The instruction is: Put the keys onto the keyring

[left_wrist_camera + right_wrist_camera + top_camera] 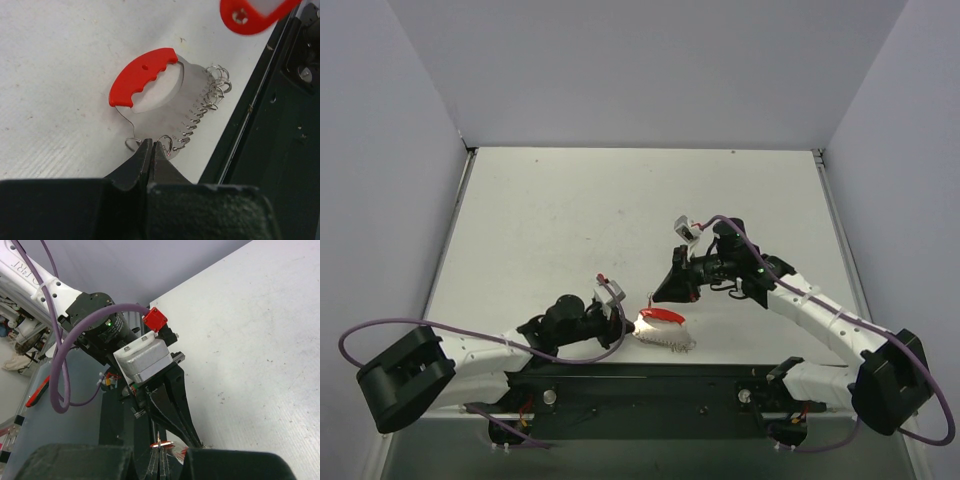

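The keyring is a bright red curved band lying on the white table, seen from above just ahead of the arm bases. A row of small silver rings fans along its pale plate. The plate runs from the red band's end down to my left gripper, which is shut on a ring at the plate's corner. From behind the band, my right gripper is shut on a small metal ring carrying a red tag. The tag hangs above the rings. The left fingers sit just beyond it.
The black base rail runs right beside the rings, along the table's near edge. Grey walls close off the left, back and right of the white table. A purple cable loops off the left arm's wrist.
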`<action>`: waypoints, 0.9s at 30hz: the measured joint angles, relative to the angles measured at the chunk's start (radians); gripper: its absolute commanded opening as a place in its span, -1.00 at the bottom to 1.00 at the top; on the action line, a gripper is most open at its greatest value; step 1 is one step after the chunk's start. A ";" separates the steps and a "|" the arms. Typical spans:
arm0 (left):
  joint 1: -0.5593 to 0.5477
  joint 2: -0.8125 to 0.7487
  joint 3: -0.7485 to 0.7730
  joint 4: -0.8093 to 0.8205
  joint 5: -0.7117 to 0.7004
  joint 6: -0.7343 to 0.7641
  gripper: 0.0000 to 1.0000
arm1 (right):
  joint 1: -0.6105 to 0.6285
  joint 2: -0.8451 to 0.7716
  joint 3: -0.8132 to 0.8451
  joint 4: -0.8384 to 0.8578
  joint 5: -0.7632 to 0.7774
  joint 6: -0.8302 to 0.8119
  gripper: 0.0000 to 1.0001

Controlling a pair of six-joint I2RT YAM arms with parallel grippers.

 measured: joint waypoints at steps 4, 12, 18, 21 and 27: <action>0.000 0.016 0.009 -0.028 0.037 0.021 -1.00 | 0.000 0.005 -0.002 0.008 0.000 0.004 -1.00; -0.003 0.097 0.113 -0.121 0.107 0.064 -1.00 | 0.000 0.021 -0.003 0.024 -0.001 0.010 -1.00; -0.017 0.090 0.123 -0.177 0.113 0.077 -1.00 | -0.003 0.023 -0.008 0.024 0.000 0.023 -1.00; -0.021 0.023 0.124 -0.220 0.090 0.077 -1.00 | -0.005 0.021 -0.008 0.024 0.004 0.033 -1.00; -0.036 -0.205 0.166 -0.314 -0.060 0.072 -1.00 | -0.011 -0.047 -0.008 0.024 0.042 0.074 -1.00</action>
